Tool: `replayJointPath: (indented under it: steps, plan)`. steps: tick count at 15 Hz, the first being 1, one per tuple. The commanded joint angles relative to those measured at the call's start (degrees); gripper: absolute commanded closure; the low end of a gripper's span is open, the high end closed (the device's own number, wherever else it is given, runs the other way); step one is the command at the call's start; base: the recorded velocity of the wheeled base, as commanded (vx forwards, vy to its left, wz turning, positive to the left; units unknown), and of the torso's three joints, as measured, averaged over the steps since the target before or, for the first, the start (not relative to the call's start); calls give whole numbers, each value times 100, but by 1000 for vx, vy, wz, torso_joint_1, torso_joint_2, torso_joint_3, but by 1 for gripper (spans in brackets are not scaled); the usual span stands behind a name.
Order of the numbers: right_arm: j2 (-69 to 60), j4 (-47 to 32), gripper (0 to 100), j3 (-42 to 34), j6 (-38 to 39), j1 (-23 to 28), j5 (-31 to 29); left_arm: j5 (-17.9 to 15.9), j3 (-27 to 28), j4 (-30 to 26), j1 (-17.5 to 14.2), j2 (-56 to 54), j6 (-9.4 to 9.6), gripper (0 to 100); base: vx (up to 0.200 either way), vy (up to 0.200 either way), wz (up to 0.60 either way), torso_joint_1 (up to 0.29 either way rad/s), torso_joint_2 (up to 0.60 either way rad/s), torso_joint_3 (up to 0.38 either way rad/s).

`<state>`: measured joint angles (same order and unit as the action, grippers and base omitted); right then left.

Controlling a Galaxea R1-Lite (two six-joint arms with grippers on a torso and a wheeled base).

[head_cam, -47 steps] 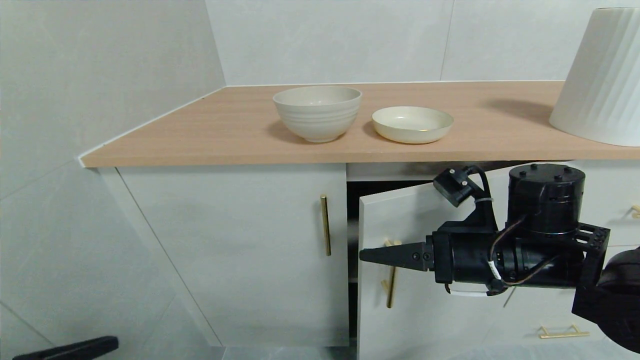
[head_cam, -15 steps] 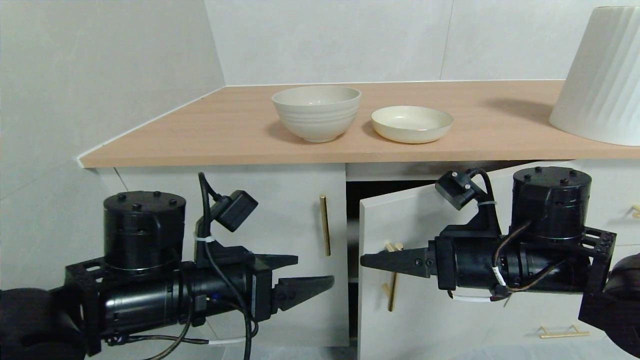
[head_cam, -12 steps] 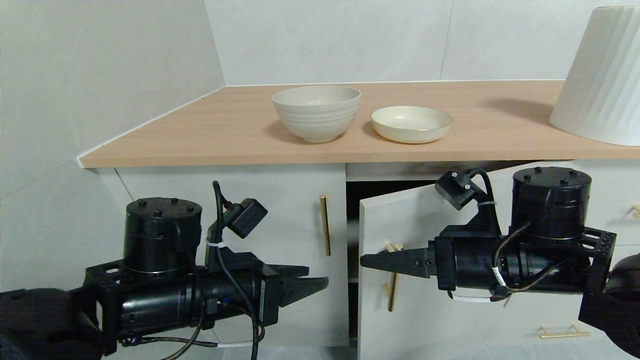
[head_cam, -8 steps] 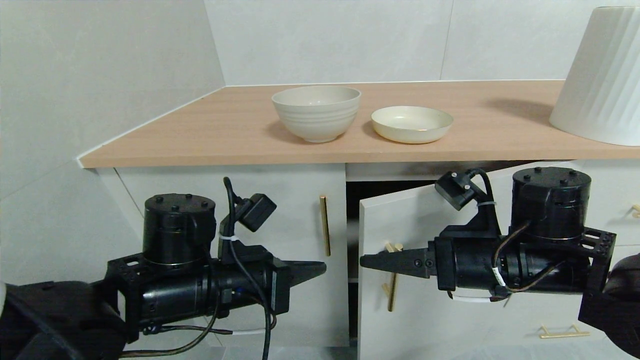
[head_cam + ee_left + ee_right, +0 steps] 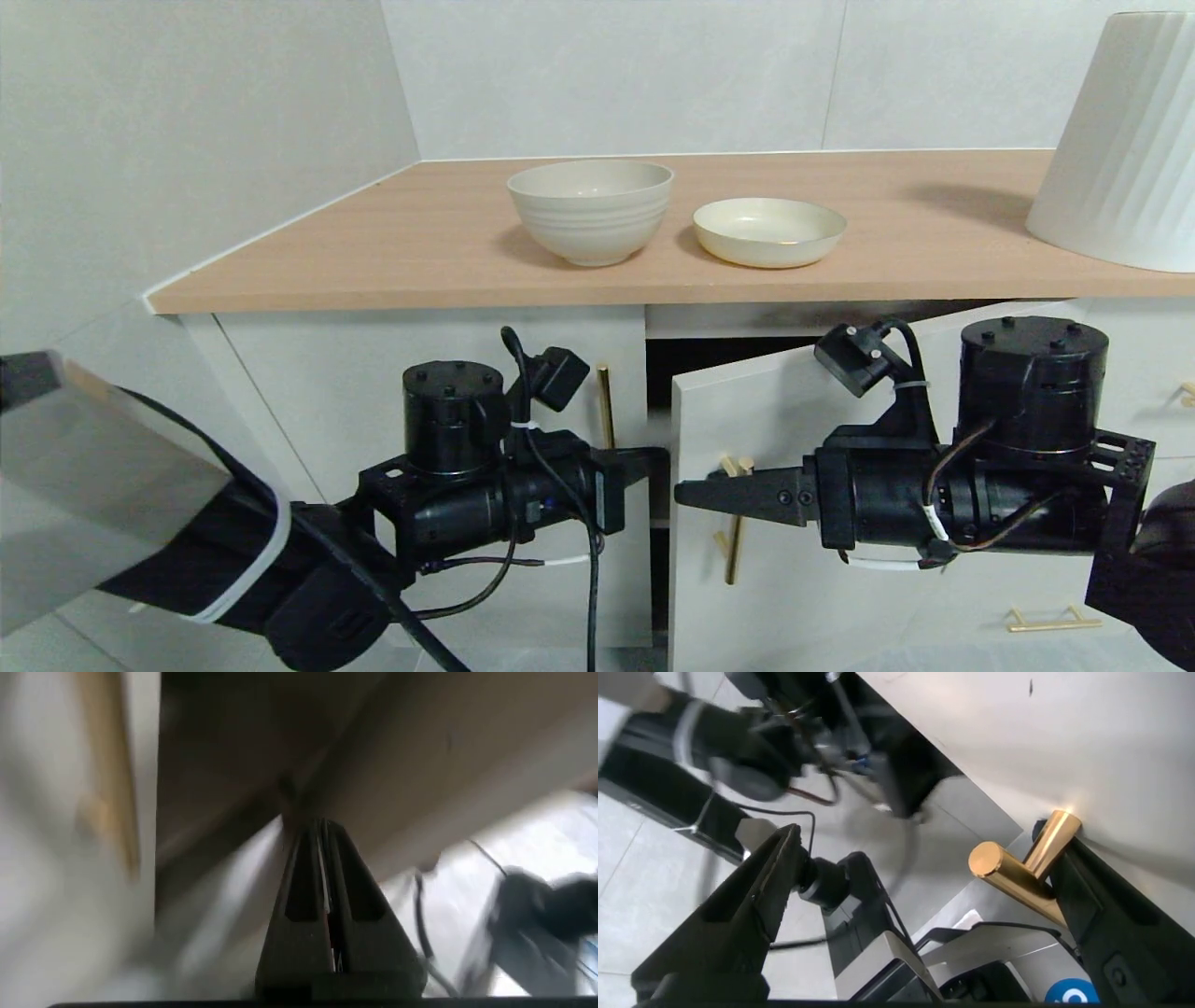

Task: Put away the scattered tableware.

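While the tableware sits on the wooden worktop (image 5: 373,252), both hands are lower down, in front of the white cabinet under it. The left hand (image 5: 653,457) points sideways towards the right hand (image 5: 695,490), and the two tips are near each other without touching. In the left wrist view its fingers (image 5: 301,882) are pressed together into a single narrow wedge with nothing between them. Its tip is at the dark gap between the closed left door (image 5: 308,392) and the right door (image 5: 747,401), which stands ajar. Whether the tip touches either door cannot be told. The left door's gold bar handle (image 5: 605,401) stands just behind this hand.

The right hand faces the outer side of the ajar door. Its fingers (image 5: 766,905) are spread wide, and the door's gold handle (image 5: 1018,868) is between them, close against one finger and well apart from the other.

A deep ribbed bowl (image 5: 591,210) stands upright on the worktop, above the left hand and farther back. A shallow cream dish (image 5: 769,231) lies just beside it, above the right hand. The two are close together but not touching.

Farther out past the right hand, a tall white ribbed cone (image 5: 1120,140) stands on the worktop, and a small gold pull (image 5: 1046,619) shows low on the cabinet front.
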<state>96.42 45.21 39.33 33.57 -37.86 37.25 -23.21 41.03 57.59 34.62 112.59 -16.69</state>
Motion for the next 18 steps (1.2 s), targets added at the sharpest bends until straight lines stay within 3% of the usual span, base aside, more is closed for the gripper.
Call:
replayJointPath:
  steps: [1, 5, 8, 12, 13, 15, 18]
  plan:
    - [0, -21, 0, -39, 0, -2, 1, 150, 45, 394, 115, 580, -10, 100, 0, 0, 0, 0, 0, 0]
    - [-53, -21, 0, -136, -70, 7, 1, 159, -16, 859, 264, 624, -10, 100, 0, 0, 0, 0, 0, 0]
    - [-158, -21, 0, -382, -580, 60, -78, 168, -16, 1061, 291, 624, -10, 100, 0, 0, 0, 0, 0, 0]
    - [-562, -30, 0, -980, -870, 332, -166, 194, -8, 1132, 335, 615, 8, 100, 0, 0, 0, 0, 0, 0]
    - [-993, -39, 0, -1445, -879, 367, -236, 194, 36, 1123, 352, 544, 34, 100, 0, 0, 0, 0, 0, 0]
    - [-1441, -92, 0, -1982, -967, 218, -746, 194, 212, 1088, 361, 518, 192, 100, 0, 0, 0, 0, 0, 0]
    - [-1731, -101, 0, -2377, -1063, -538, -2451, 194, 414, 1035, 449, 536, 315, 100, 0, 0, 0, 0, 0, 0]
